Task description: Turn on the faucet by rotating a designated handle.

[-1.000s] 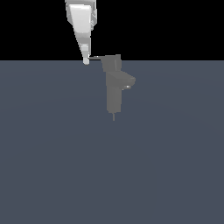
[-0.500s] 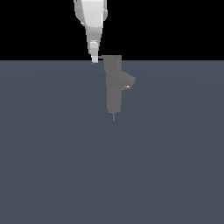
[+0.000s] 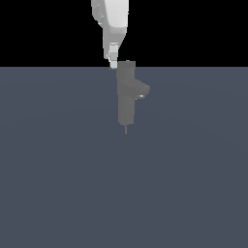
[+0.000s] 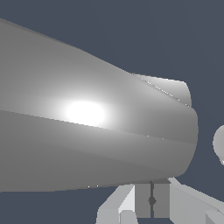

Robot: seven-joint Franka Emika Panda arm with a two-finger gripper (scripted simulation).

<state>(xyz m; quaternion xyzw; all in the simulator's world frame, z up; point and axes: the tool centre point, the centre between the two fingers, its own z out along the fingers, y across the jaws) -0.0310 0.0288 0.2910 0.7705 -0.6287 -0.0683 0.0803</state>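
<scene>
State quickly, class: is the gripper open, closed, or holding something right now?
Gripper: closed, or nearly so. Its tip sits beside the top of the faucet, and the wrist view shows the finger pads almost together.

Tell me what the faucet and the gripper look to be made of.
Faucet: a matte dark gray, possibly cast metal or plastic; it shows flat shading with only one tiny glint under the spout. In the wrist view a big gray rounded body, likely the faucet close up, carries a soft broad highlight, so satin rather than polished. Gripper: white to light gray, like painted metal or hard plastic. As renders, both stay guesses.
</scene>
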